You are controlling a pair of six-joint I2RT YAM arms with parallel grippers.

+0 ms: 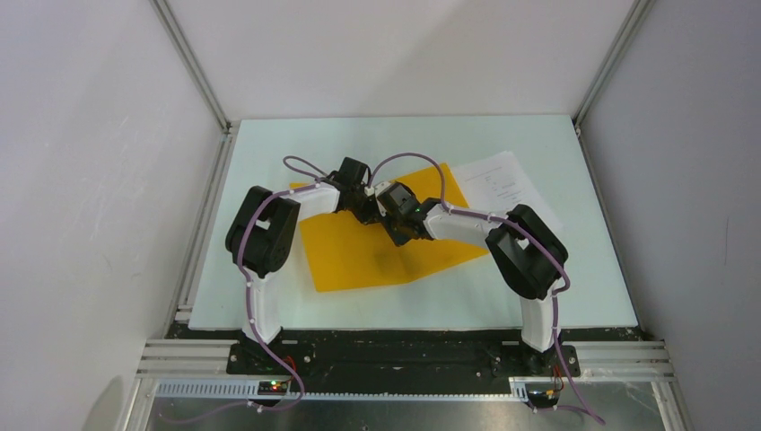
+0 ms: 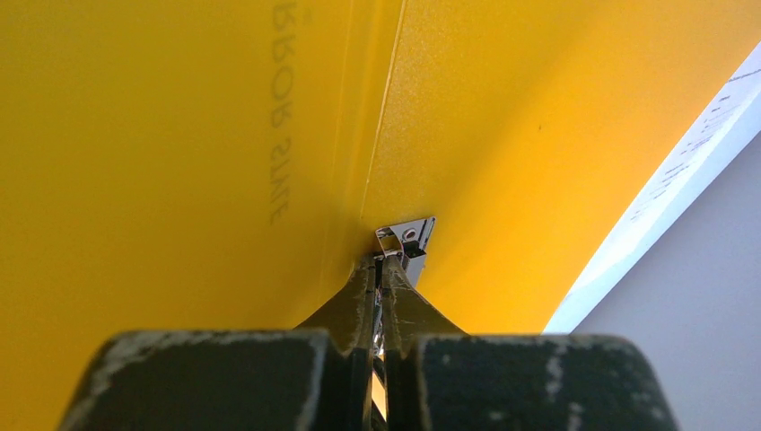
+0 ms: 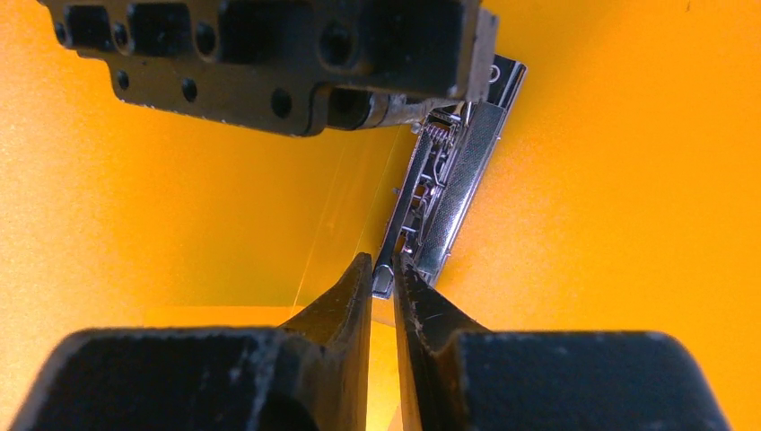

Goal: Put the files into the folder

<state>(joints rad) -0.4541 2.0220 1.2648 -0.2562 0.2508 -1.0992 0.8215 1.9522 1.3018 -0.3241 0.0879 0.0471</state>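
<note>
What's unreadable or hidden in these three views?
Left wrist: whether left end effector pinches clip bar, own fingers hide it; files cut off by right edge.
Right wrist: clip bar's far end, behind left end effector.
Top view: clip bar, under both wrists; files' print too small.

**noob_q:** what does the rig actually look like?

**yam_fan:** Left arm (image 1: 263, 232) and right arm (image 1: 528, 253) are white tube links with chunky black joints, and lilac cables (image 1: 409, 153) loop along both. Left hand (image 2: 379, 265) has black fingers (image 2: 357, 303) with whitish scuffed edges.
</note>
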